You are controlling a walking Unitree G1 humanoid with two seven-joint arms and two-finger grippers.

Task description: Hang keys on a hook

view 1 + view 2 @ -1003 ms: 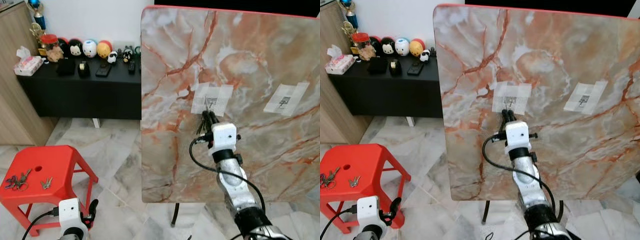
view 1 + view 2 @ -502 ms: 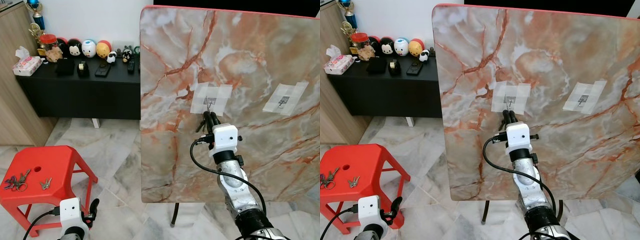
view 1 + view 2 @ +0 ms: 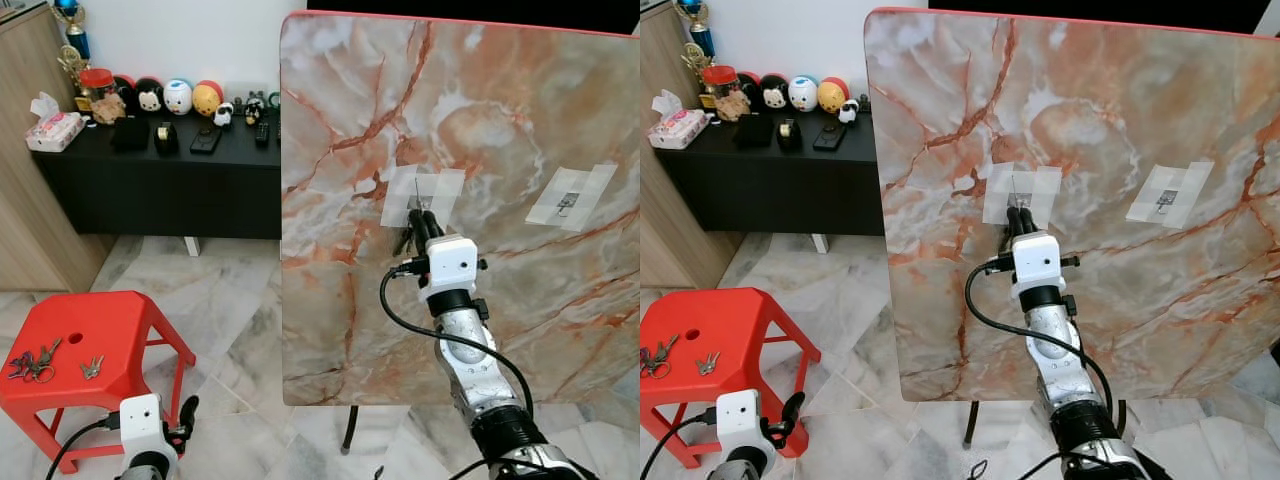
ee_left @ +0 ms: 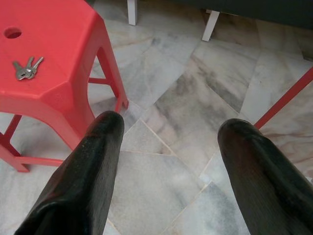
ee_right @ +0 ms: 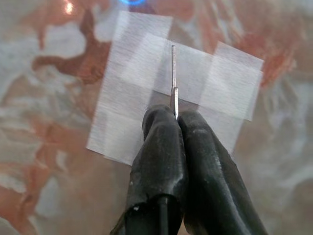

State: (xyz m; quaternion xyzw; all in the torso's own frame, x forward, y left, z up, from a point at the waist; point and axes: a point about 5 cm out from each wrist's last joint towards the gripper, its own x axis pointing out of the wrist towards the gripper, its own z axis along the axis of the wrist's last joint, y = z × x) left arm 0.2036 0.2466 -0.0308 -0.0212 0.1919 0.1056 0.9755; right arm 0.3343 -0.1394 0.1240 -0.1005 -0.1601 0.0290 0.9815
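My right gripper is raised against the upright marble board, its tips at the lower edge of the left taped hook. In the right wrist view the two black fingers are pressed together on a thin metal ring, seen edge-on in front of the white tape. Dark keys dangle just left of the fingers. My left gripper hangs low and open over the floor beside the red stool.
A second taped hook sits further right on the board. Two more key bunches lie on the red stool. A black sideboard with toys and a tissue pack stands at the back left.
My right gripper has risen slightly, bringing its tips up to the lower edge of the taped hook. The left arm has stayed where it was.
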